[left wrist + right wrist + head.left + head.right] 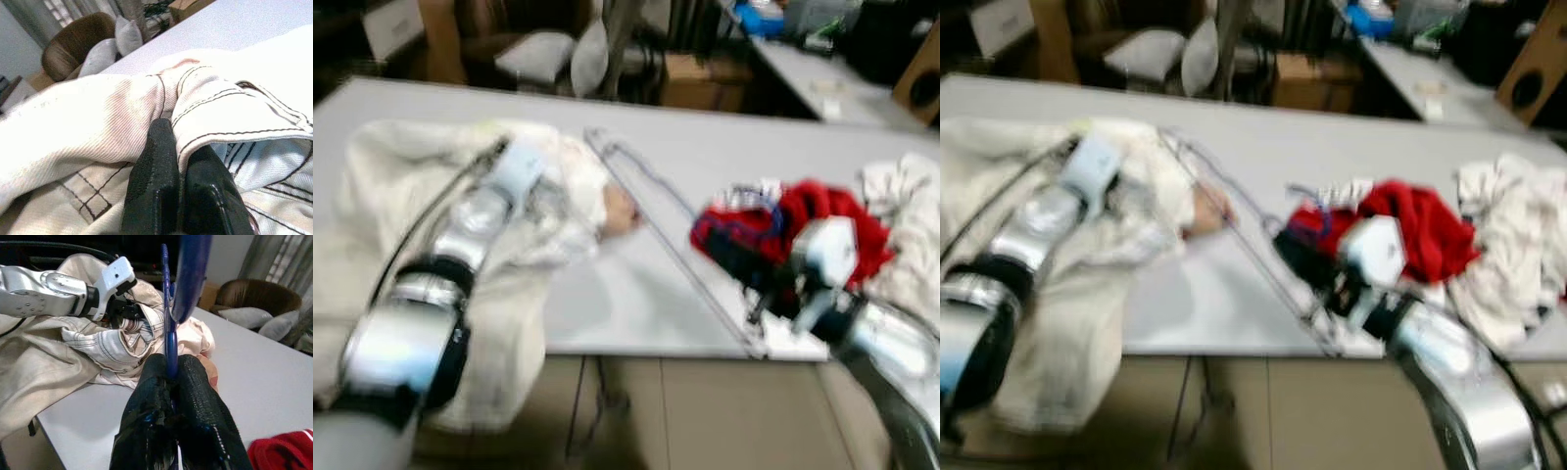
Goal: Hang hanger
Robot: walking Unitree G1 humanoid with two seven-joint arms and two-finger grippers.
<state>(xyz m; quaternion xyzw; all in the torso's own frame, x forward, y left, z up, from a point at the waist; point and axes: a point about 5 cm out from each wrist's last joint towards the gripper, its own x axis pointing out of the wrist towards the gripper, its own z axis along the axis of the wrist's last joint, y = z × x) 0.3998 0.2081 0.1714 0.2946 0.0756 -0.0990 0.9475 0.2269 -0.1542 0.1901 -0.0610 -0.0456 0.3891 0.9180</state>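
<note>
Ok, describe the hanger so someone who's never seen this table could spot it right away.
Start at the big white table. Between the cream garment heaped on its left and the red garment on its right, a thin blue hanger runs slantwise toward the near edge. It is the one rigid, wiry thing among soft cloth, and the right gripper is shut on its middle, by the hook.

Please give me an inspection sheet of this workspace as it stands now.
Surface: grey table, partly covered in laundry.
Job's things: blue hanger, pinched at its thin bar; cream garment heaped on the table's left.
Clutter: red garment, white cloth pile at the right.
Grippers: left gripper shut on the cream garment; right gripper shut on the hanger.
Cables: black cable along the left arm.
Surroundings: brown chair with grey cushions, second table behind.
</note>
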